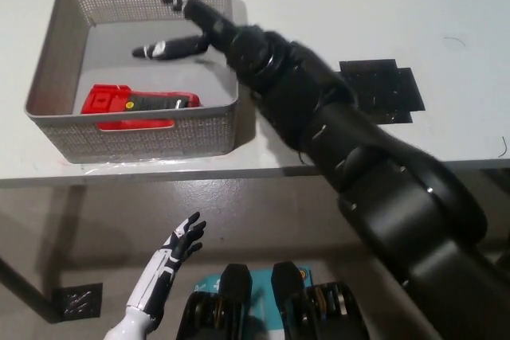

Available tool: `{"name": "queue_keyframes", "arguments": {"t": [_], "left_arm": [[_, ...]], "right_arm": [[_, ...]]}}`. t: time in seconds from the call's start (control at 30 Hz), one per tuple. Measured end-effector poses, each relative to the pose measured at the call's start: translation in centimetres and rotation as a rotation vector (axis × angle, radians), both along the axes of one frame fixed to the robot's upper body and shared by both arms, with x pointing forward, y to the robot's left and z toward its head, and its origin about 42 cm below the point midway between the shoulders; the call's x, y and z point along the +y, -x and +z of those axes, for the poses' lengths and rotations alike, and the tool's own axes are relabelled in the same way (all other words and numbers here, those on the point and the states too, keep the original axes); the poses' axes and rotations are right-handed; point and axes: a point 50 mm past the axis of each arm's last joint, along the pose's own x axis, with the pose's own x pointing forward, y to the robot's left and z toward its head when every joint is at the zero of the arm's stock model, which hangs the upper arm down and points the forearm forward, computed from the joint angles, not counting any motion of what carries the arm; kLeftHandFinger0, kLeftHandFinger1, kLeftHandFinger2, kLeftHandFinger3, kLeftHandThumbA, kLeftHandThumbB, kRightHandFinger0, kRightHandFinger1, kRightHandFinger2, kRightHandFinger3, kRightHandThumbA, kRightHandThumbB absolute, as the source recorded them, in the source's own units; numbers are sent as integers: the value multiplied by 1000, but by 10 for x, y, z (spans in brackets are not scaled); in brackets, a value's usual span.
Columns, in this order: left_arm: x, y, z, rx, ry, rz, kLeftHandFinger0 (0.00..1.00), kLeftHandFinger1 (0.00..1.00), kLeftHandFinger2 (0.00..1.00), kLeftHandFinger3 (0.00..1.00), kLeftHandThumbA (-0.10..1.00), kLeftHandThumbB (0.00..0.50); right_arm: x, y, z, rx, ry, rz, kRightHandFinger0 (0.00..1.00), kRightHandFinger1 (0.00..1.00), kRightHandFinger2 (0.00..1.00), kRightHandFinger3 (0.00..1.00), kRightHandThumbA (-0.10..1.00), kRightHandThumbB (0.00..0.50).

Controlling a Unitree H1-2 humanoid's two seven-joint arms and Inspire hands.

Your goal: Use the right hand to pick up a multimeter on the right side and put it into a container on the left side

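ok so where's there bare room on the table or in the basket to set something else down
Free: the basket floor behind the multimeter, though the open right hand hangs over it; the white table beyond the black mat. Crowded: the basket's near wall, where the multimeter lies. The left hand rests below the table edge.

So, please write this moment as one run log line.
right hand: open, above basket | multimeter: lying in basket, released | left hand: open, idle below table edge
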Motion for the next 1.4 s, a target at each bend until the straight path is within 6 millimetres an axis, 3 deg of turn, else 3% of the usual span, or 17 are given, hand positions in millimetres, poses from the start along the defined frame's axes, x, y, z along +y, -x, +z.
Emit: {"name": "queue_keyframes", "arguments": {"t": [0.17,0.27,0.33,0.4,0.43,0.5,0.53,0.63,0.87,0.97,1.07,1.13,1.33,1.4], "left_arm": [[1,2,-1,4,2,9,1000,1000,1000,1000,1000,486],[3,3,-2,7,4,13,1000,1000,1000,1000,1000,499],[4,4,-4,14,4,15,1000,1000,1000,1000,1000,465],[4,4,-6,23,4,16,1000,1000,1000,1000,1000,435],[4,5,-7,27,3,17,1000,1000,1000,1000,1000,431],[4,6,-9,32,3,17,1000,1000,1000,1000,1000,430],[4,7,-9,34,3,18,1000,1000,1000,1000,1000,432],[4,8,-11,38,4,18,1000,1000,1000,1000,1000,445],[4,11,-13,48,4,19,1000,1000,1000,1000,1000,428],[4,13,-15,54,4,20,1000,1000,1000,1000,1000,436],[3,14,-16,60,5,20,1000,1000,1000,1000,1000,440],[3,15,-17,63,6,21,1000,1000,1000,1000,1000,446],[2,17,-19,71,9,22,1000,1000,1000,1000,1000,434],[2,18,-20,75,11,24,1000,1000,1000,1000,1000,436]], "right_arm": [[-32,-15,45,-52,-154,-14,1000,1000,1000,1000,1000,478],[-67,-23,79,-116,-257,-17,1000,1000,1000,1000,1000,494],[-92,-23,97,-172,-331,-14,1000,1000,1000,1000,1000,440],[-110,-22,99,-196,-375,-20,1000,1000,1000,1000,1000,348],[-121,-21,97,-205,-401,-26,1000,1000,1000,1000,1000,342],[-140,-19,88,-215,-434,-40,1000,1000,1000,1000,1000,354],[-150,-17,79,-212,-450,-50,1000,1000,1000,1000,1000,396],[-174,-8,53,-205,-484,-74,1000,1000,1000,1000,1000,372],[-214,26,-23,-156,-521,-125,1000,1000,1000,1000,1000,416],[-228,49,-59,-128,-536,-148,1000,1000,1000,1000,1000,447],[-239,74,-86,-111,-544,-166,1000,1000,1000,1000,1000,441],[-246,93,-105,-99,-552,-178,1000,1000,1000,1000,1000,406],[-265,158,-151,-68,-570,-210,1000,1000,1000,1000,1000,388],[-269,184,-162,-63,-580,-208,1000,1000,1000,1000,1000,340]]}}
